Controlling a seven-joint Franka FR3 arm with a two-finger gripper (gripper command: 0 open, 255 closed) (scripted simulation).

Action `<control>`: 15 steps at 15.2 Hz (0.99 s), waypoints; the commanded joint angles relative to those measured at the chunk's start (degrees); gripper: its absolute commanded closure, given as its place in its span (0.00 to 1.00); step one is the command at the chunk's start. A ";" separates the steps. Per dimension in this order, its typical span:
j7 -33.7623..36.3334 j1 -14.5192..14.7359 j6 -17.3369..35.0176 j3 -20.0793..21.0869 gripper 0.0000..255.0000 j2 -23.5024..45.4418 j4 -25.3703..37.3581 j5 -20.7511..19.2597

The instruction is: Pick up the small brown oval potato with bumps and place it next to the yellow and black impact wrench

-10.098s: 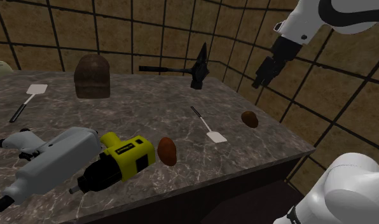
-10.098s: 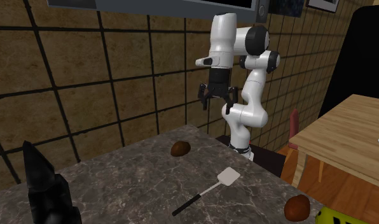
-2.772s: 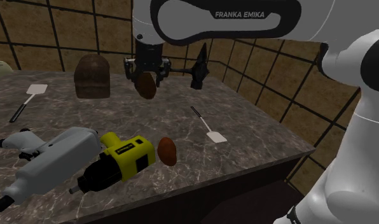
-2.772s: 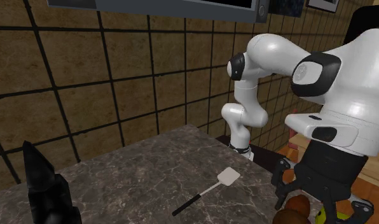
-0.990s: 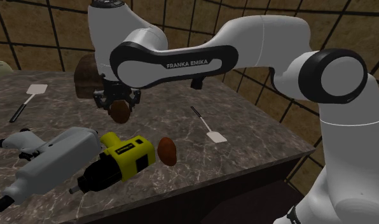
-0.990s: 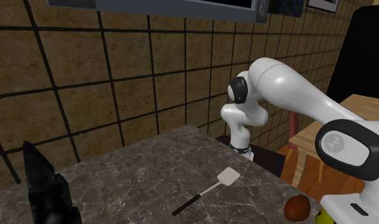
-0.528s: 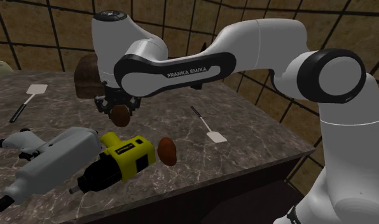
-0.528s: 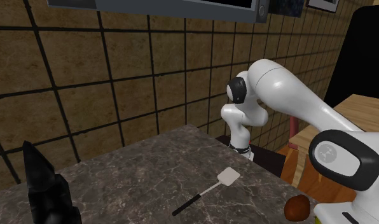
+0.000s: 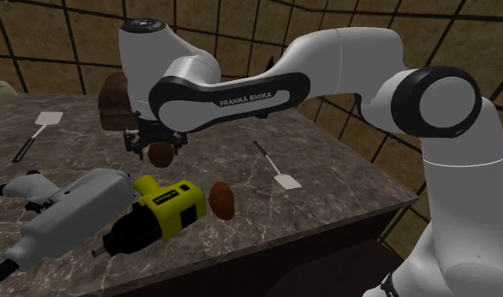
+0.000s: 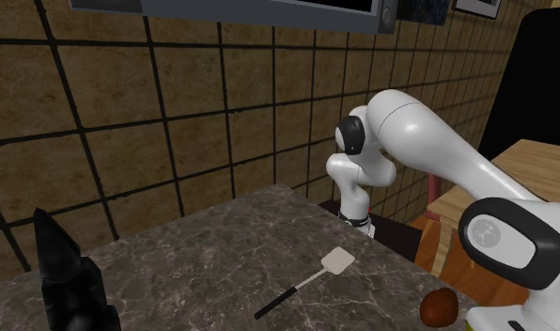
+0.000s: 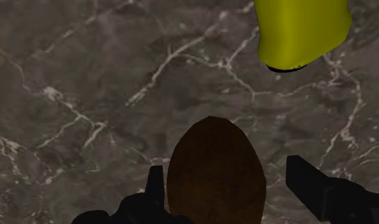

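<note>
Brown smooth oval potato (image 11: 215, 181), gripper (image 11: 226, 170) fingers spread apart either side, yellow-and-black wrench (image 9: 164, 205) near, dark marbled counter (image 11: 86, 95)

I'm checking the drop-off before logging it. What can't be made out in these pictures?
- Whether the potato rests on the counter or hangs above it: the wrist view looks straight down, and the shoulder view's slant hides any gap.
- The wrench: the wrist view's edge cuts off all but a yellow end.
- The brown box: the arm covers one side in the shoulder view.
</note>
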 commanded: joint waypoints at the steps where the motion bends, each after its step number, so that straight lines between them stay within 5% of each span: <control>1: 0.06 0.14 -0.01 0.03 0.00 0.27 -0.10 0.04; 15: -1.11 0.50 -4.88 1.18 0.00 -2.66 2.18 1.79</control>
